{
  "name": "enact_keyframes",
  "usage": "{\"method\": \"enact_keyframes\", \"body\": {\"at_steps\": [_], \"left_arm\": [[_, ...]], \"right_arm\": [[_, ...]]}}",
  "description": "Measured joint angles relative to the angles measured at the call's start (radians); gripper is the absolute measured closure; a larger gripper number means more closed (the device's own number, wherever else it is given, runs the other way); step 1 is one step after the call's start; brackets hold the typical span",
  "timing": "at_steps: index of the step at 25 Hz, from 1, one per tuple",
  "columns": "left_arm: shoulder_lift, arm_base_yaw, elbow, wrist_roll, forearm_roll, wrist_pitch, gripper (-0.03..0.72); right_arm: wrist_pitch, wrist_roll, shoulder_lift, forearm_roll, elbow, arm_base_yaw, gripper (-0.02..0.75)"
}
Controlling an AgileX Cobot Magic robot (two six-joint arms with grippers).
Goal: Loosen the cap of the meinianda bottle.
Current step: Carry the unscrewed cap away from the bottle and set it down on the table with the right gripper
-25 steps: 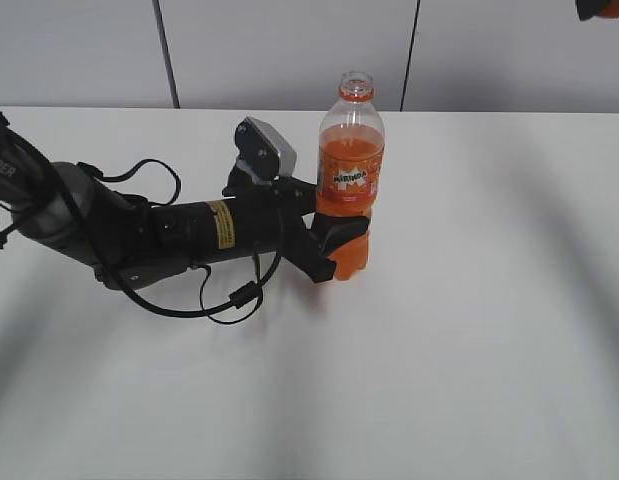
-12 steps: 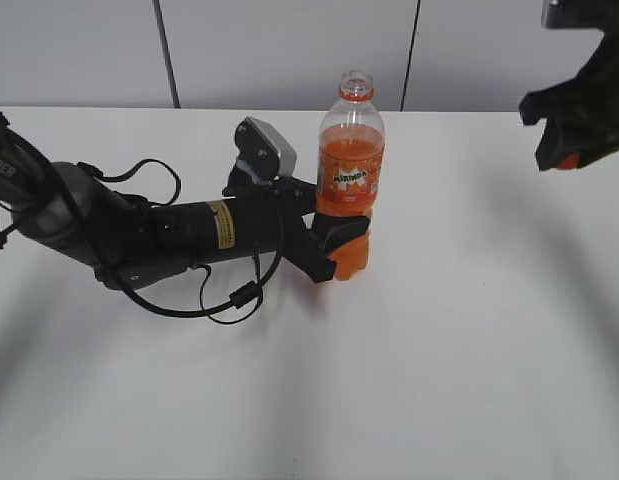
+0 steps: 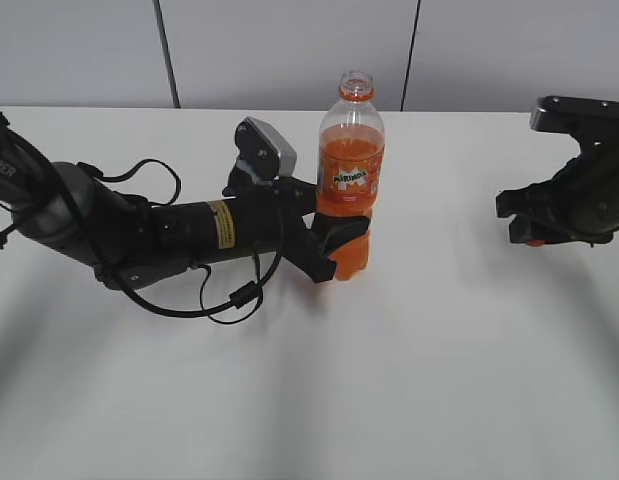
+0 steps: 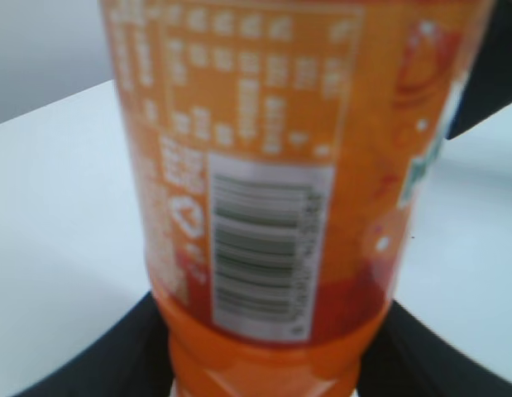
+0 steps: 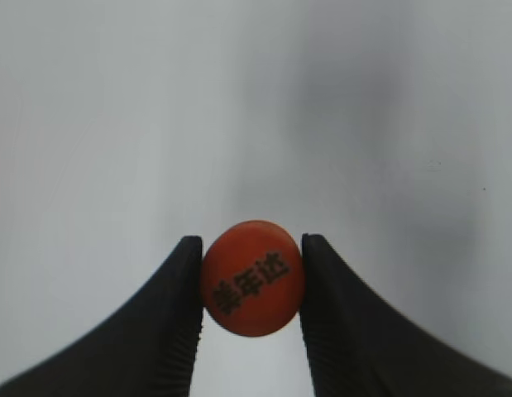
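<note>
**Cap off the bottle, pinched in the right gripper**

The bottle [image 3: 347,185] stands upright on the white table [image 3: 409,380], a little right of the middle and toward the back. Its neck is open at the top, with only the orange ring below the mouth. The left gripper [image 3: 334,243] reaches in from the left, low along the table, and its black fingers [image 4: 98,347] are clamped on the ridged lower body, just under the label. In the left wrist view the label's barcode faces the camera, and dark finger surfaces show on both sides of the bottle's base.

The cap [image 5: 252,277] is well apart from the bottle, off at the table's right edge. The right gripper [image 3: 534,228] has its jaws closed on it: in the right wrist view the two black fingers [image 5: 173,322] press the cap's rim from left and right, and its top, with dark printed characters, faces the camera. In the exterior view only a small orange spot shows under the gripper.
</note>
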Motion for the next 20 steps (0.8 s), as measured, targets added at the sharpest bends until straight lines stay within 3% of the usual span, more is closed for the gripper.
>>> {"method": "enact_keyframes", "body": {"at_steps": [9,20], "left_arm": [[0.0,0.0,0.0,0.0,0.0,0.0,0.315],[0.0,0.0,0.0,0.0,0.0,0.0,0.315]], "right_arm": [[-0.208,-0.002,0.003,-0.001,0.066,0.0,0.465],[-0.256,-0.002,0.109,-0.002,0.066,0.0,0.465]]}}
